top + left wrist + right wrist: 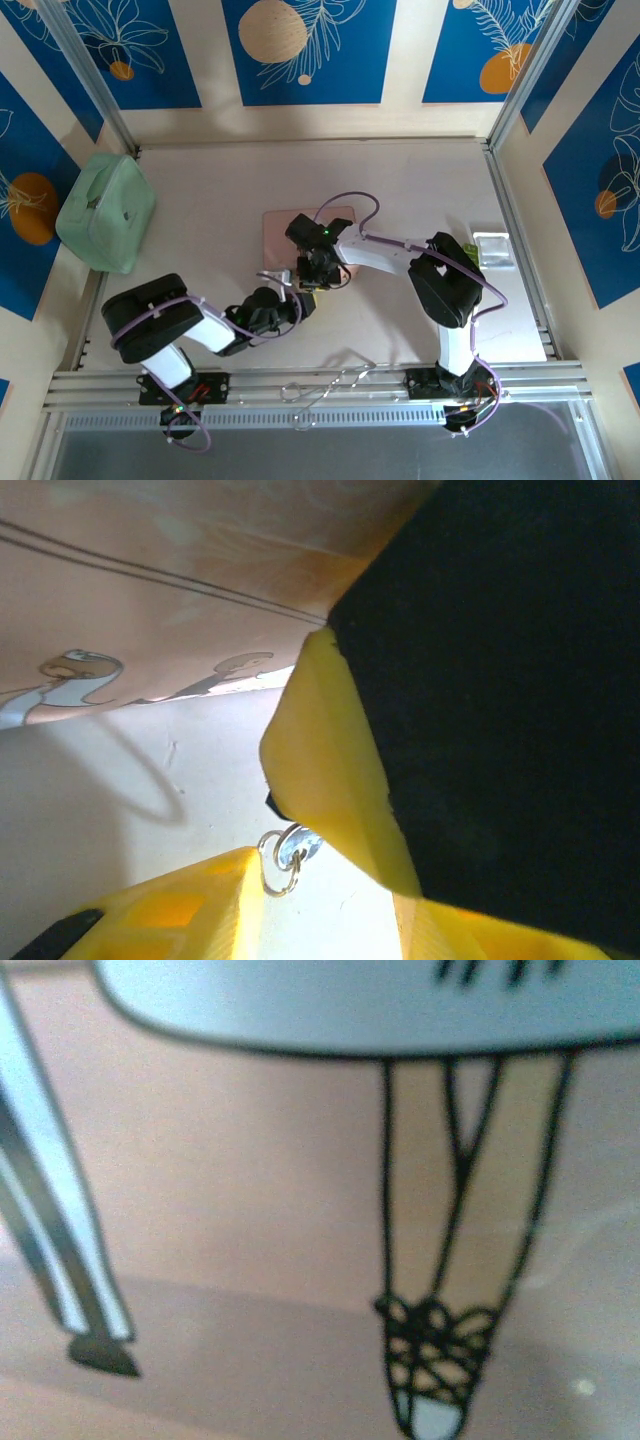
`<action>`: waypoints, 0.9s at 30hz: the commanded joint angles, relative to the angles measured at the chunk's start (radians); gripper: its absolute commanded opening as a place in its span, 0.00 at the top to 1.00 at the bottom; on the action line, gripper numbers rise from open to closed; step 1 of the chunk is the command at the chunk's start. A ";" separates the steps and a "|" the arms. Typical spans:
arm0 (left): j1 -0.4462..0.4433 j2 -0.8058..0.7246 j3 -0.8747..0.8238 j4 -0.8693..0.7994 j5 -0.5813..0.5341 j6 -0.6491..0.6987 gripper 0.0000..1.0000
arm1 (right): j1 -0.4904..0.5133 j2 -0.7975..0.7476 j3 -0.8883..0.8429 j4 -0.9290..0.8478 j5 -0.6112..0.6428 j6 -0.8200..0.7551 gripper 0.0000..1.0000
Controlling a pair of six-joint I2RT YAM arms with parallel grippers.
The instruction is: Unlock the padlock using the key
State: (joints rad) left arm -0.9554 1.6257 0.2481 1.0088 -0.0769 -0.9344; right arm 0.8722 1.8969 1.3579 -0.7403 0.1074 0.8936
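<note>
– Peering past the left gripper, what can you make out?
– Little. Up close, a tiny bluish-silver piece with a wire ring sits at the edge of one yellow finger, near the tin's drawn side and over the table. Padlock or key, I cannot tell. A black bulk blocks the right half
– Is it pinched?
– Cannot tell. The second finger stands apart from the first, with the ring in the gap
– And the right gripper?
– From above it sits over the tin's near edge and covers it. Its jaws are hidden, so spread or pressed together I cannot say. Its own camera gives a blurred drawing of legs and a laced shoe, far too close
– Arm poses?
– The left arm lies low, its forearm reaching right to the tin's near edge. The right arm folds at the elbow, its forearm running left over the tin, its tip close to the left one
</note>
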 commanded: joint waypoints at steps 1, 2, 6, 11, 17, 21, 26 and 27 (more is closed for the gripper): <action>0.015 0.028 0.022 -0.013 0.024 -0.009 0.61 | -0.007 0.037 -0.013 -0.008 -0.106 0.003 0.87; 0.019 0.033 0.023 -0.012 0.026 -0.013 0.61 | -0.007 0.039 -0.011 -0.007 -0.107 0.004 0.87; 0.036 0.049 0.016 -0.003 0.020 -0.032 0.58 | -0.009 0.044 -0.011 -0.010 -0.112 0.001 0.87; 0.042 0.036 0.013 -0.023 0.004 -0.031 0.65 | -0.012 0.047 -0.010 -0.010 -0.122 -0.002 0.87; 0.042 0.060 0.039 -0.025 0.022 -0.027 0.82 | -0.010 0.049 -0.014 -0.010 -0.119 0.002 0.87; 0.042 0.051 0.042 -0.032 0.027 -0.026 0.87 | -0.009 0.046 -0.020 0.000 -0.119 0.005 0.86; 0.043 0.017 0.058 -0.091 0.036 -0.032 0.97 | -0.008 0.023 -0.036 0.025 -0.096 0.016 0.70; 0.043 0.011 0.060 -0.104 0.036 -0.032 0.98 | -0.006 0.014 -0.043 0.035 -0.085 0.021 0.66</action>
State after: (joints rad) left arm -0.9199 1.6585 0.2817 0.9741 -0.0589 -0.9604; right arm 0.8654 1.8999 1.3514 -0.7059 0.1024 0.8829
